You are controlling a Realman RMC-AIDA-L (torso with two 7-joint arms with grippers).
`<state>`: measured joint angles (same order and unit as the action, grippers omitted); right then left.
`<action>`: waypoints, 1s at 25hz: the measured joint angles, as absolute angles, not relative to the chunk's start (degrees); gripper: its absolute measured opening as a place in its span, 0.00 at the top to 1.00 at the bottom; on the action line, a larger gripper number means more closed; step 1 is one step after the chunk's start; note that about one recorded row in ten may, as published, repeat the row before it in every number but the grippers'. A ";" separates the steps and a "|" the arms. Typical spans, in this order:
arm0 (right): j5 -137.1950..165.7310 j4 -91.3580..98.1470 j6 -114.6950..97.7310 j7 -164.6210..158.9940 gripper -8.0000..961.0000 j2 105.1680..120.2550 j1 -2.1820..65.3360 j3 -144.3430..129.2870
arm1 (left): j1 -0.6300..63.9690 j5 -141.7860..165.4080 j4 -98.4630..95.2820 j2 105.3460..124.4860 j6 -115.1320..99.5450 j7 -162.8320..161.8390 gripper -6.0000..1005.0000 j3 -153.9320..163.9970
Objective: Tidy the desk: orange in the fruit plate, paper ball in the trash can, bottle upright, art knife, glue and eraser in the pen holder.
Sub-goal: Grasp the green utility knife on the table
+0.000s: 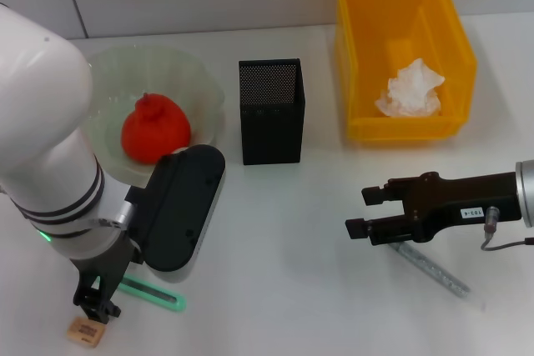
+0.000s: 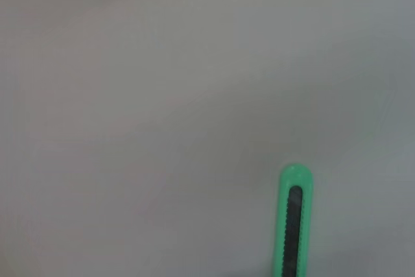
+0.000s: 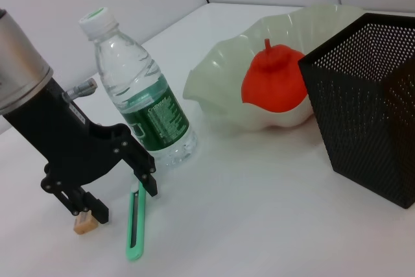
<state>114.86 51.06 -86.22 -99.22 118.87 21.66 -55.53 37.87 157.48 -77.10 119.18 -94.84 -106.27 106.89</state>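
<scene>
Standing bottle beside left gripper | art knife beneath

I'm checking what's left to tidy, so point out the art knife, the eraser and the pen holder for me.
art knife [image 3: 135,225]: right wrist view, on the middle of its green body.
eraser [image 1: 87,333]: head view, on its tan top face.
pen holder [image 1: 272,127]: head view, on its black mesh front wall.

On the bench, the orange sits in the fruit plate left of the pen holder, with the paper ball in the trash can to the right.
</scene>
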 joint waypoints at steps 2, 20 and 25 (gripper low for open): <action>114.86 51.06 -86.22 -99.22 0.20 118.89 21.64 -55.55 | 37.88 157.48 -77.08 119.18 -94.73 -106.27 0.31 106.88; 114.87 51.06 -86.33 -99.22 0.20 118.92 21.62 -55.72 | 37.81 157.50 -76.71 119.18 -94.66 -106.26 0.32 107.49; 114.87 51.06 -86.80 -99.22 0.20 118.92 21.63 -55.45 | 37.91 157.50 -76.39 119.18 -94.37 -106.40 0.33 107.60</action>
